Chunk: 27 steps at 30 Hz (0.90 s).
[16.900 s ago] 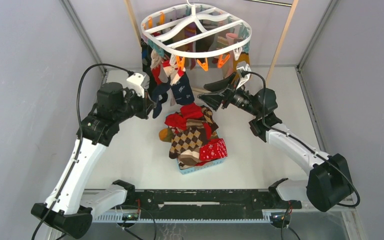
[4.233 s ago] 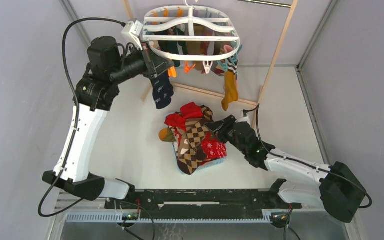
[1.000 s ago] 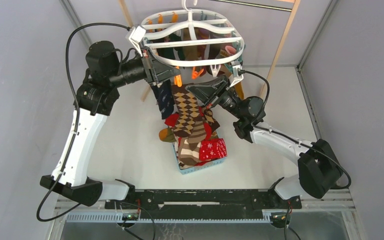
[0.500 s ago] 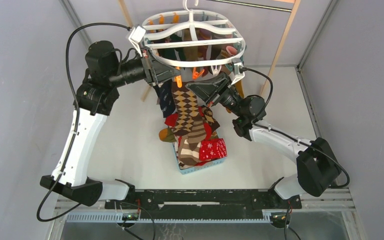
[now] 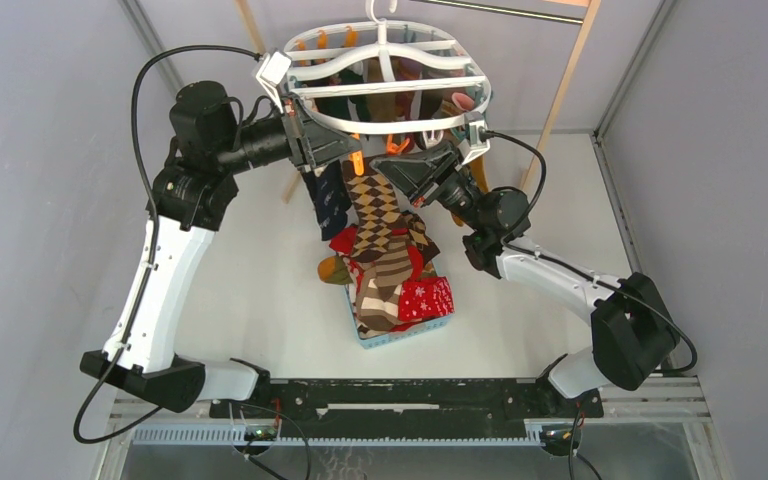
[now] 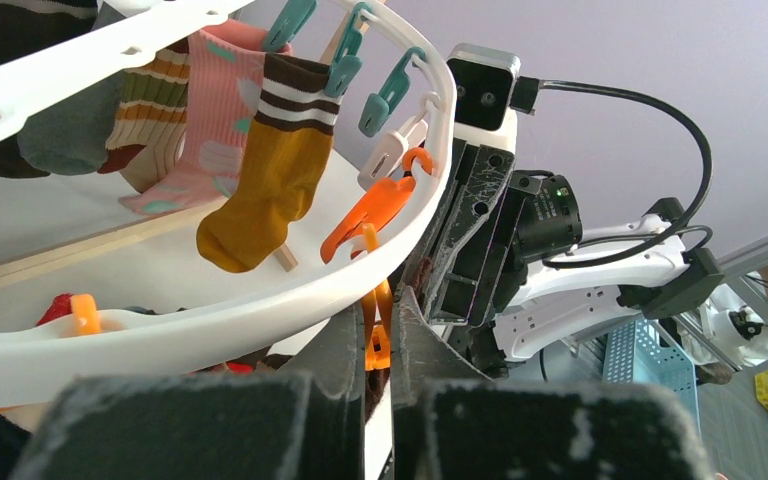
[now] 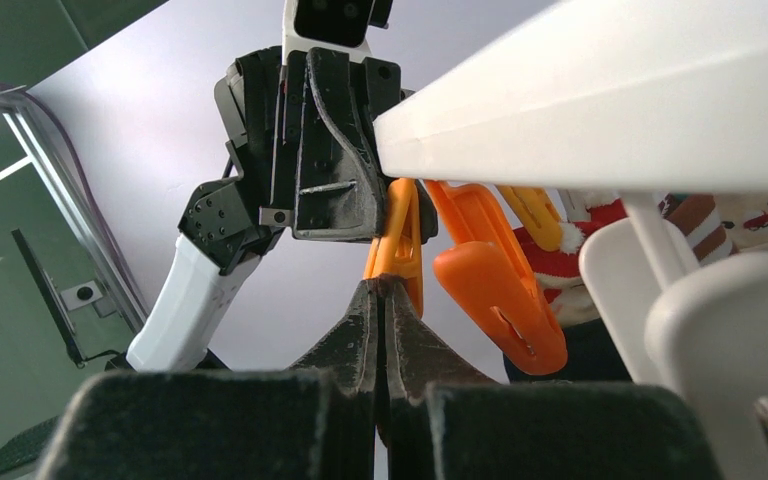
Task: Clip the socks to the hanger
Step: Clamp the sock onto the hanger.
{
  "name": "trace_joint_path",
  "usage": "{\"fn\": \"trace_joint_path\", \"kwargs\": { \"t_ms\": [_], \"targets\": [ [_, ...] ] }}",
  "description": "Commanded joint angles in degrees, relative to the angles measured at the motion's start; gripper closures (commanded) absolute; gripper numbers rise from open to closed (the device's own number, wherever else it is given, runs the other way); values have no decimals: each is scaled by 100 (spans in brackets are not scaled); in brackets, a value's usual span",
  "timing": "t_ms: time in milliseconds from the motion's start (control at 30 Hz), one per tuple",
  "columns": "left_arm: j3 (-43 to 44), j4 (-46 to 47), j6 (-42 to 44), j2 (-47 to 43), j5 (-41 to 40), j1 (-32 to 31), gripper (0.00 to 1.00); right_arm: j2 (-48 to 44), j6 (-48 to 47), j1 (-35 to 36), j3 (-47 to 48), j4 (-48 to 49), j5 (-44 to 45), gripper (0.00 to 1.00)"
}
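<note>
Nearest, the basket (image 5: 396, 336) holds a pile of socks (image 5: 415, 297), incl. argyle and red w/ snowflakes, so much of the task is left. Above it one argyle sock (image 5: 372, 205) hangs lifted, its cuff up near the front rim of the hanger (image 5: 390, 124).

The right gripper (image 5: 405, 180) has its fingers pressed together on this cuff. Its wrist view shows only a thin dark edge btw. the tips, which touch the lower end of an orange clip (image 7: 401, 235). The left gripper (image 6: 378, 335) pinches the top of the same clip, prob. to open it. Whether the cuff is already in the clip's mouth, I cannot tell.

Further back, the ring carries several clipped socks, e.g. a navy sock (image 5: 328, 200), a mustard sock (image 6: 260, 185) and a pink sock (image 6: 218, 120). Some teal pins (image 6: 388, 92) hang free, so I judge the work approx. half done.
</note>
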Motion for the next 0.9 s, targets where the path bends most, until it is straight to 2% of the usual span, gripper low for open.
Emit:
{"fn": "trace_joint_path", "kwargs": {
  "t_ms": [0, 100, 167, 267, 567, 867],
  "targets": [
    [-48, 134, -53, -147, 410, -17, 94, -33, -22, 68, 237, 171, 212, 100],
    [-55, 132, -69, -151, 386, -21, 89, -25, -43, 92, 235, 143, 244, 100],
    [-63, 138, -58, -172, 377, -23, 77, -20, -46, 94, 236, 141, 263, 100],
    [-78, 137, -45, -202, 368, -20, 69, -19, -46, 105, 237, 149, 289, 100],
    [-148, 137, 12, -246, 300, -8, 60, -73, -29, 94, 236, 134, 346, 100],
    [-273, -48, 167, -364, 170, 14, 16, -104, 12, 74, 236, 27, 324, 100]
  ]
}}
